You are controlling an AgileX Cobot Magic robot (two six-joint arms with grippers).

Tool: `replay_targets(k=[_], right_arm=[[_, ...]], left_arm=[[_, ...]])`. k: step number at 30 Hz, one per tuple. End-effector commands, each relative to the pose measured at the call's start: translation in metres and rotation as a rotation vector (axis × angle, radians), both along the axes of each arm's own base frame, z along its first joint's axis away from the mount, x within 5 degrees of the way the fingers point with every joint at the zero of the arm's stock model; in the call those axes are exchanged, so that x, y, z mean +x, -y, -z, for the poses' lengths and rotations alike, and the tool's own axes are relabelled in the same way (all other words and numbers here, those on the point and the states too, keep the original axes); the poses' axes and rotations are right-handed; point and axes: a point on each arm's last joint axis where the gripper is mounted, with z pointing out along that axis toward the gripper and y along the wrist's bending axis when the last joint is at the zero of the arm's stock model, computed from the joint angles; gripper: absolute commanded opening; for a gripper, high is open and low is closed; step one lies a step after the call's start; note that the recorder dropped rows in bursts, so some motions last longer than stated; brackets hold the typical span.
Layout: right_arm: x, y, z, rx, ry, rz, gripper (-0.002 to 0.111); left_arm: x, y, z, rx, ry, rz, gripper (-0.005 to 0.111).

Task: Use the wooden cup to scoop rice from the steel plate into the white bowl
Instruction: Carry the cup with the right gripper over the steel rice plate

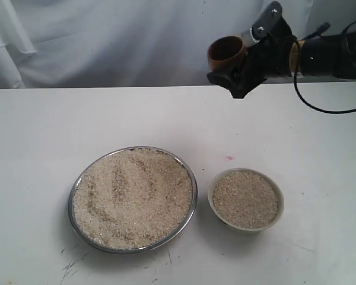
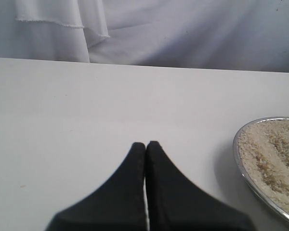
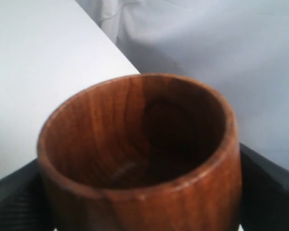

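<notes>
While raised above the table's far edge, grips the empty wooden cup between the right gripper's wide-set fingers, seemingly ready to scoop. Parks left gripper shut near steel plate of rice; white bowl alongside.

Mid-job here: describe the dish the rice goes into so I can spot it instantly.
On the white table, find the wide steel plate heaped with rice. Right of it in the exterior view, not touching, sits the white bowl. It is the smaller dish, with a thick white rim instead of shiny metal.
</notes>
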Motion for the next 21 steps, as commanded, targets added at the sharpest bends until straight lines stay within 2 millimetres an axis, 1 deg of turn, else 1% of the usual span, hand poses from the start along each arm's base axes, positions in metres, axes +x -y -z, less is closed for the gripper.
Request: replay_targets(k=[1,5,9,10,13,15,21], right_arm=[[-0.022,-0.027,-0.029,-0.124,0.078,-0.017,0.0],[-0.036,-0.054,-0.039,-0.165,0.153,-0.006,0.0],[-0.044,-0.075,-0.037,-0.246,0.238,0.026,0.0],[-0.044,-0.078,-0.037,-0.297,0.289,0.048,0.0],[-0.04,-0.078,-0.039,-0.41,0.389,0.131,0.0],[-0.036,-0.076,-0.04,-0.425,0.402,0.17,0.0],[-0.023,-0.056,-0.044,-0.477,0.419,0.333,0.0]], left_arm=[[0.0,0.0,0.0,0.001,0.013,0.003,0.0],[0.0,0.0,0.0,0.001,0.013,0.003,0.0],[0.0,0.0,0.0,0.001,0.013,0.003,0.0],[0.0,0.0,0.0,0.001,0.013,0.003,0.0],[0.0,0.0,0.0,0.001,0.013,0.003,0.0],[0.0,0.0,0.0,0.001,0.013,0.003,0.0],[0.0,0.0,0.0,0.001,0.013,0.003,0.0]])
